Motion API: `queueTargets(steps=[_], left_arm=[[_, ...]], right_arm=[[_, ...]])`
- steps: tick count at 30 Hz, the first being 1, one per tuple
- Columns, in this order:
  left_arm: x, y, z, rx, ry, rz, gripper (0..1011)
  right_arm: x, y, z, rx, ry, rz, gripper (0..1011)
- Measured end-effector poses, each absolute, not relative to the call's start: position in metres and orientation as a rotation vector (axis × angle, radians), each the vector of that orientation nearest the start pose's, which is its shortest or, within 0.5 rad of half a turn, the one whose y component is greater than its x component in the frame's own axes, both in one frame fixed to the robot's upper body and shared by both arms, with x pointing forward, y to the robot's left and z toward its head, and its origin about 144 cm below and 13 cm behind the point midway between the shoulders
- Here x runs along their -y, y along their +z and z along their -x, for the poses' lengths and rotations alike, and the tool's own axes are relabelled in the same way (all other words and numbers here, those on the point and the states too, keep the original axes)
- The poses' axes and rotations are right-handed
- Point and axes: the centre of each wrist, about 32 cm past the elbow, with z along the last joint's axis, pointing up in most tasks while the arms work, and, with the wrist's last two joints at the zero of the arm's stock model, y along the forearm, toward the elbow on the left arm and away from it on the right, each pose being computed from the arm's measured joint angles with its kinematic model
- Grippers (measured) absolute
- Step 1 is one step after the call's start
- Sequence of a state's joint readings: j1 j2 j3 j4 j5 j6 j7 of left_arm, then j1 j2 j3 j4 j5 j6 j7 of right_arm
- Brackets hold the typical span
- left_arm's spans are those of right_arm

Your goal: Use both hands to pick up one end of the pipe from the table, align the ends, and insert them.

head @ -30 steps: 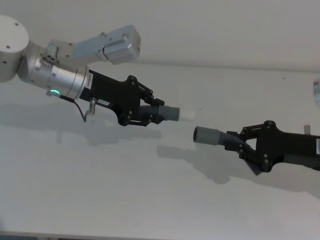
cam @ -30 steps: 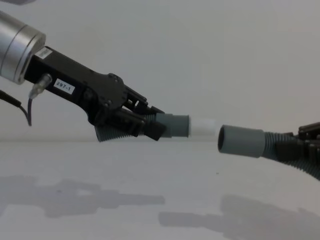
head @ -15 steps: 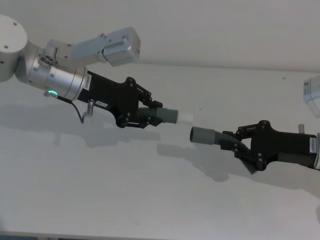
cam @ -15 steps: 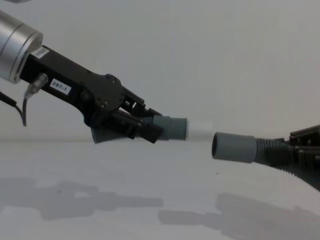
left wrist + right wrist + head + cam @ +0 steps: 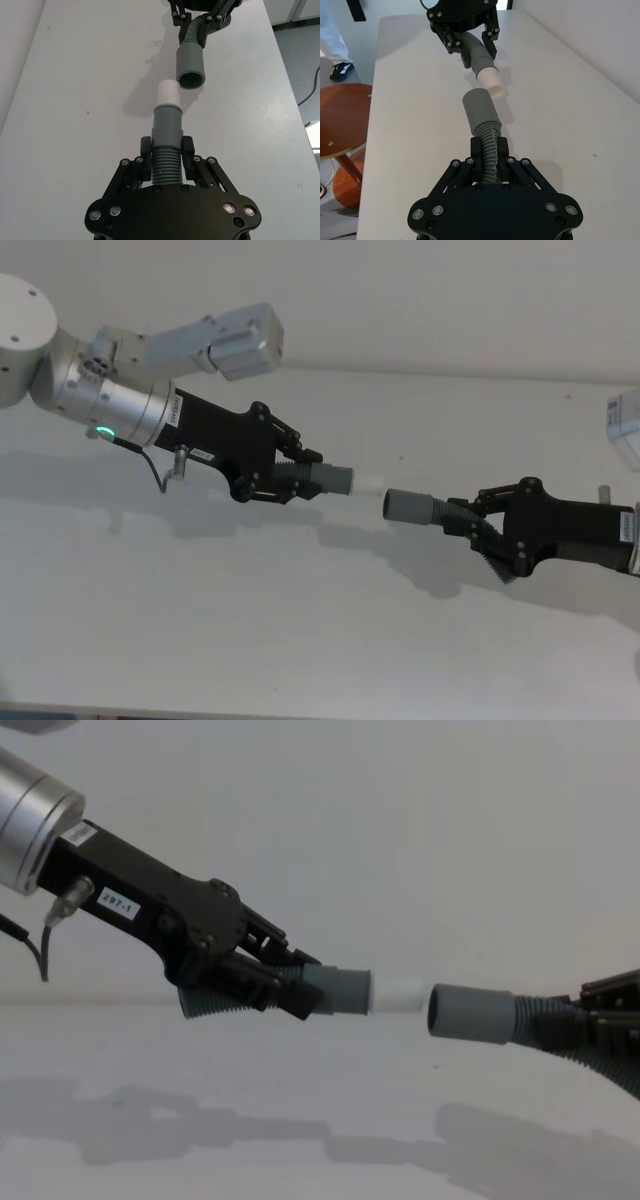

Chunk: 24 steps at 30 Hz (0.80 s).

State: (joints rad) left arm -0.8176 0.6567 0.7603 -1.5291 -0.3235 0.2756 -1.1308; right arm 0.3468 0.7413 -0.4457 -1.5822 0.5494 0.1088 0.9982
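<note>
Pre-insertion alignment, both cuffs aloft over mid-table point(image 5: 300, 640). Left gripper point(image 5: 290, 480) jaws clamped on ribbed hose point(image 5: 165, 167) behind white-tipped cuff point(image 5: 385, 995); right gripper point(image 5: 480, 530) jaws clamped behind hollow cuff point(image 5: 470, 1013). Gap narrowed since 1 s ago: tip just short of mouth, still offset sideways. More aligning judged next.

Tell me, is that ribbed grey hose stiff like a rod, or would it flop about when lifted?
Probably bendy: the hose curves behind the right end effector. Its smooth cuff looks rigid, jutting straight towards the white tip. Likely light, since the right end effector holds its end above the table by its ribs alone.
</note>
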Motion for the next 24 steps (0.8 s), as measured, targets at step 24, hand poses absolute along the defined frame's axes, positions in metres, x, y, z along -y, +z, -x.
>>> queueTargets(steps=[24], left_arm=[[-0.2387,1.3498,-0.5732,0.251,0.04,-0.587,345]], right_arm=[[0.3287,1.2433,-0.5187,0.046,-0.283,0.282,176]])
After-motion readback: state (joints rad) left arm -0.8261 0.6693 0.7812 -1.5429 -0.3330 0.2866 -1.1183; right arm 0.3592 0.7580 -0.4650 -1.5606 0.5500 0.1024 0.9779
